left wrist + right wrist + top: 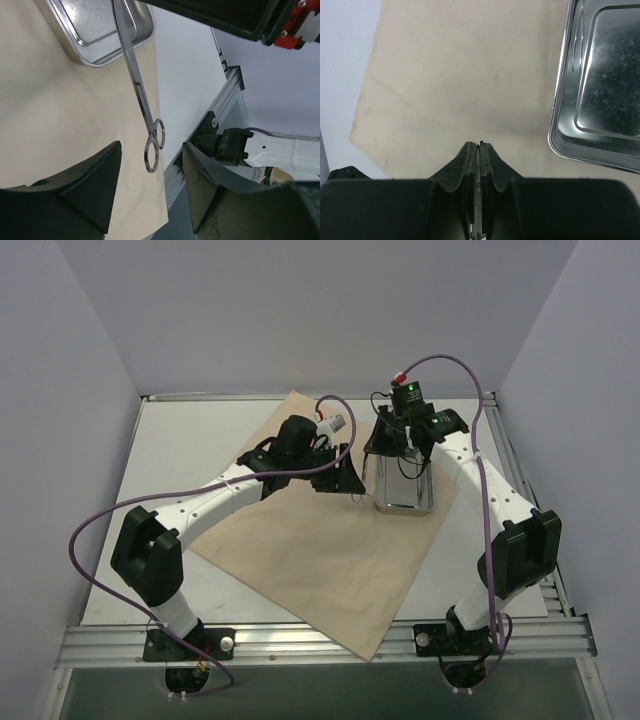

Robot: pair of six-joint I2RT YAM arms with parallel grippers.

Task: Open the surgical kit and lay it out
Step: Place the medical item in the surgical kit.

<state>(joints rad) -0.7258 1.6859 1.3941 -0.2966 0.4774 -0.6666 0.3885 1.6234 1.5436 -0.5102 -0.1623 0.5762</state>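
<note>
The tan wrap sheet (300,545) lies spread open as a large square on the table; it also shows in the left wrist view (55,110) and the right wrist view (450,75). The shiny steel tray (402,502) stands on the sheet's right part. My right gripper (385,448) (479,145) is shut on the thin metal scissors (140,90) by the blade end; they hang handles-down beside the tray, above the sheet. My left gripper (345,475) (151,147) is open, its fingers either side of the scissor rings without touching. Tweezers are visible in the tray.
The white table (190,450) is edged by an aluminium rail (320,640) (225,95). The sheet's near corner overhangs the front rail. The right arm's base (235,145) sits at the rail. Grey walls close in on three sides.
</note>
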